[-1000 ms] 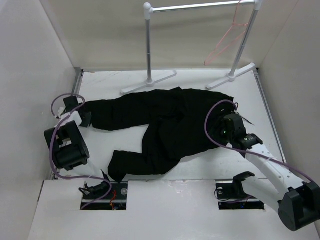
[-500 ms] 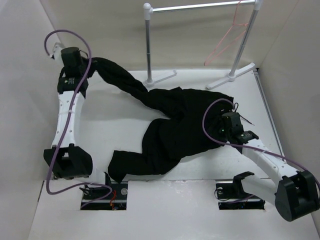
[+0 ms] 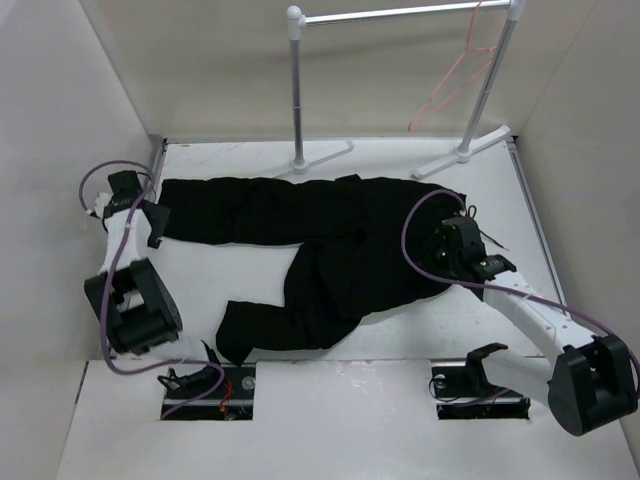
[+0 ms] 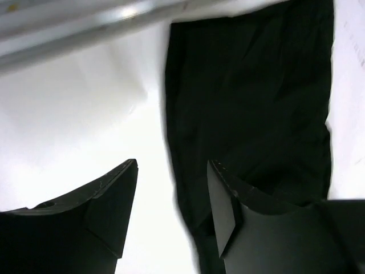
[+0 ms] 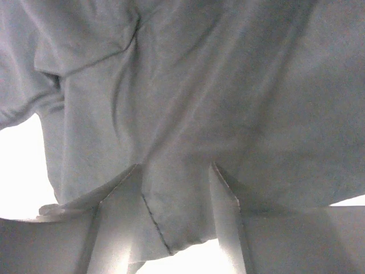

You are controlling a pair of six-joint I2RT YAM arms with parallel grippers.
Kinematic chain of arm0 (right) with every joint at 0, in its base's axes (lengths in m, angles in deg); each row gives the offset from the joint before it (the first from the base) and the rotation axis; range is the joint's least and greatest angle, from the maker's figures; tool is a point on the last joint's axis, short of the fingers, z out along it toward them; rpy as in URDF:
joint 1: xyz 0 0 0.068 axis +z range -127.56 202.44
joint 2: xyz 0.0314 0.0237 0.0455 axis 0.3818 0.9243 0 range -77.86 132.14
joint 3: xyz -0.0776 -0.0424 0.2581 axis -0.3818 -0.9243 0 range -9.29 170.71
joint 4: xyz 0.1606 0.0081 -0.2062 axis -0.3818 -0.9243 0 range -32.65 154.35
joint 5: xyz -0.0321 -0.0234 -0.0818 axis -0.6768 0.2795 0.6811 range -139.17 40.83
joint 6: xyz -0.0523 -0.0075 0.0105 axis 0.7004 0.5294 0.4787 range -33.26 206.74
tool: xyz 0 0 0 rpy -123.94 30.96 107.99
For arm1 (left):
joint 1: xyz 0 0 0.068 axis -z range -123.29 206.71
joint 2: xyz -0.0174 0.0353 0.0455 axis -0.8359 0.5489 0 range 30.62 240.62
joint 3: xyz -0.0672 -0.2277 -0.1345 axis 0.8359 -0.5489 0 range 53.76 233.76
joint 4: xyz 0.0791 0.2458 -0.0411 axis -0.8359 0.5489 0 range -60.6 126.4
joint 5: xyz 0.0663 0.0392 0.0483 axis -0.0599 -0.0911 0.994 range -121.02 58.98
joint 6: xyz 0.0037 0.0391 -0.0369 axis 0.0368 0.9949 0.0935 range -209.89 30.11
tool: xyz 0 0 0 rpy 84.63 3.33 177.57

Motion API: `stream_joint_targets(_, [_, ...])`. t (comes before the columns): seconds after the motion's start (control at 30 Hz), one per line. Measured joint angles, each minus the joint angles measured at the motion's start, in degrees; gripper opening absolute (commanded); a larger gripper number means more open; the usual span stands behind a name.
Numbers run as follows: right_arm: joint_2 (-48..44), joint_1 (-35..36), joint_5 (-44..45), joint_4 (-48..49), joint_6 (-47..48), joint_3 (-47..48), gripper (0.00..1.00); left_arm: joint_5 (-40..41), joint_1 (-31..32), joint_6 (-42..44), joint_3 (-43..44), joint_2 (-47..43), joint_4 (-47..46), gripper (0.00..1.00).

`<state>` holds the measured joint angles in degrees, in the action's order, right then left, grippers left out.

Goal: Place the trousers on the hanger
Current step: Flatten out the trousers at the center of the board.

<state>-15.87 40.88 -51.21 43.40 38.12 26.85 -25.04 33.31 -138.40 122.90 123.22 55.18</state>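
Rail (image 3: 400, 13) with hanger (image 3: 440, 95) stands beyond the trousers (image 3: 340, 240); left jaws wide, right jaws closing over fabric.

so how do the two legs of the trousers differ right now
The far leg of the trousers lies stretched straight toward the left pincer; the near leg bends back toward the arm bases. The far leg's cuff sits by that open pincer; the near leg's cuff has no pincer near. Both are black and lie on the table.

Black trousers (image 3: 330, 240) flat; hanger (image 3: 440, 97) on rail (image 3: 400, 13)
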Motion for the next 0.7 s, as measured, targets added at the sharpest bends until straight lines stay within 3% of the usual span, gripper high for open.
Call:
stream_joint_targets(0.03, [0.28, 0.11, -0.13, 0.02, 0.52, 0.28, 0.25, 0.31, 0.68, 0.07, -1.99, -2.73, 0.5, 0.47])
stream_joint_targets(0.1, [0.61, 0.9, -0.26, -0.02, 0.61, 0.81, 0.18, 0.9, 3.74, 0.52, -6.16, -10.93, 2.62, 0.44])
stream_joint_targets(0.3, [1.97, 5.25, -0.68, -0.02, 2.36, 1.79, 0.29, 1.44, 22.47, 1.84, -16.98, -31.43, 10.6, 0.44])
stream_joint_targets(0.5, [3.37, 5.92, -1.51, -0.09, 3.89, 2.05, 0.39, 1.9, 38.93, -3.76, -29.27, -32.09, 21.59, 0.49])
stream_joint_targets(0.7, [3.37, 6.58, -1.9, -0.09, 4.52, 2.19, 0.43, 5.01, 41.09, -7.63, -32.09, -30.14, 22.21, 0.5])
